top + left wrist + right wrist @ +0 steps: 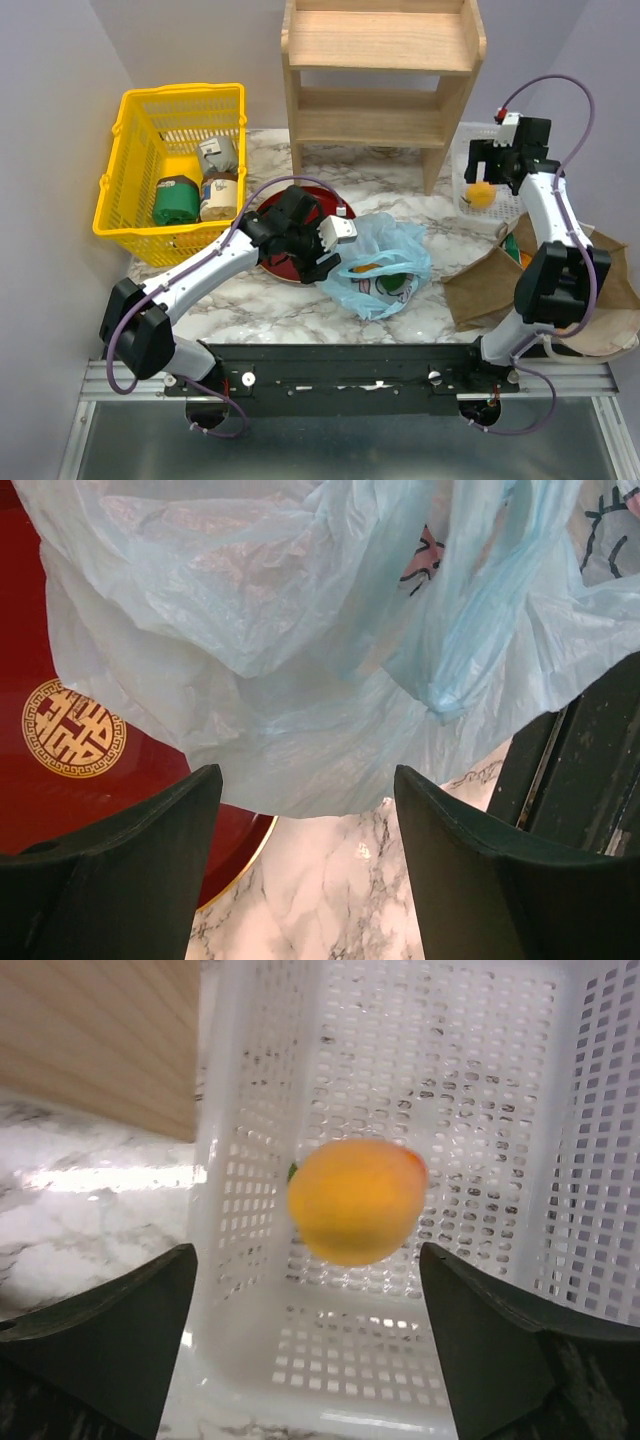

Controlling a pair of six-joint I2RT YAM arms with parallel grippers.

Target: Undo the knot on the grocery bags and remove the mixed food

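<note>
The light-blue plastic bag point(385, 262) lies at the table's middle, with a green fruit point(396, 283) and something orange showing through it. My left gripper point(327, 252) is open at the bag's left edge. In the left wrist view the bag point(300, 650) hangs just past my open, empty left gripper point(307, 780). The brown paper bag point(495, 285) lies on the right. My right gripper point(498, 165) is open above the white mesh tray point(462, 160). The orange fruit point(355, 1200) is in the tray, slightly blurred, beyond my open right gripper point(307, 1255).
A red plate point(70, 740) with a gold emblem lies under the blue bag's left side. A yellow basket point(125, 170) with jars and packs stands at the back left. A wooden shelf point(380, 60) stands at the back, next to the tray.
</note>
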